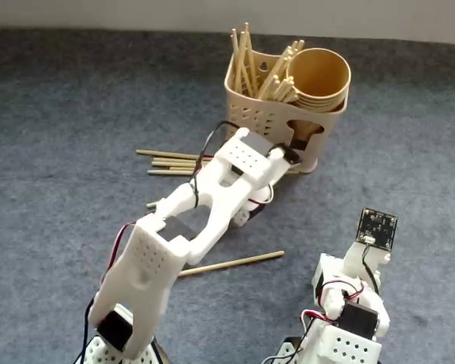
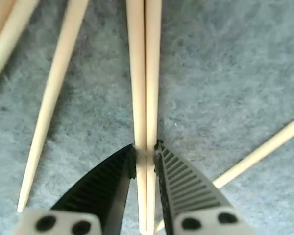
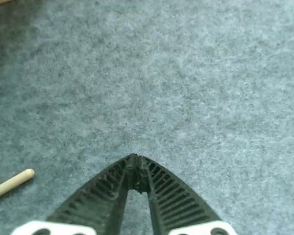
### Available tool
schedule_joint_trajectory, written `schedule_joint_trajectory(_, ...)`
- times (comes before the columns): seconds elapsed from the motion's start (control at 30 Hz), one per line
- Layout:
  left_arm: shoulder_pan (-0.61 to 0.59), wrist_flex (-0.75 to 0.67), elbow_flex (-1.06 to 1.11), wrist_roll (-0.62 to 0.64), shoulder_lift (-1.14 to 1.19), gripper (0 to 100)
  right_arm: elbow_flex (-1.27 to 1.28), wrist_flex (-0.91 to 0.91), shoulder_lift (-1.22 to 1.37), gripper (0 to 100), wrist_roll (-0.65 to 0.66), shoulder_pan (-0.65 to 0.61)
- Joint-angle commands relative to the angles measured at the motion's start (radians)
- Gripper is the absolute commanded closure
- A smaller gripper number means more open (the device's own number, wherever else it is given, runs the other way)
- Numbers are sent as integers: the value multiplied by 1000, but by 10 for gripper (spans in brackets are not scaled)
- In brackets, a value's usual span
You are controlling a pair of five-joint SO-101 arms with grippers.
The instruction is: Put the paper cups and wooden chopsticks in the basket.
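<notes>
My left gripper (image 2: 145, 149) is clenched on a pair (image 2: 144, 73) of chopsticks. One ribbed finger presses each outer side, and the two sticks lie flush together and run straight out past my fingertips. The pair is low over the carpet (image 2: 235, 73); I cannot tell whether it rests there or is just off it. A near stick (image 2: 51, 103) angles away on one side, with far sticks (image 2: 5, 34) beyond it at the frame's corner. On the other side a slanting stick (image 2: 264, 147) passes behind my finger. Strips of bare carpet lie between them.

From above, my left arm (image 1: 212, 201) stretches toward the basket (image 1: 265, 125), its wrist just beside the near wall. The basket stands upright near the carpet's far edge, with stacked cups (image 1: 318, 76) in its right half and a sheaf (image 1: 246, 68) of sticks leaning out over the rim on the left. A bundle (image 1: 171, 161) lies on the carpet left of the basket, partly under my arm. A lone stick (image 1: 235, 262) lies apart, between my two arms.

My right gripper (image 3: 136, 164) is closed on nothing, tips touching, over bare carpet with a stick end (image 3: 12, 183) off to one side. My right arm (image 1: 349, 315) sits folded at the near edge, well apart from the basket, with wide carpet around it.
</notes>
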Motion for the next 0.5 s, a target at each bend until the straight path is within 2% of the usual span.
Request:
schedule_joint_trajectory(0.0, 48, 40, -2, -11, -70, 995, 153, 5, -5, 993, 0, 10)
schedule_joint_trajectory(0.27, 50, 32, 166, -11, -292, 995, 153, 5, -5, 993, 0, 10)
schedule_joint_trajectory(0.47, 54, -64, 361, -11, -536, 995, 153, 5, -5, 993, 0, 10)
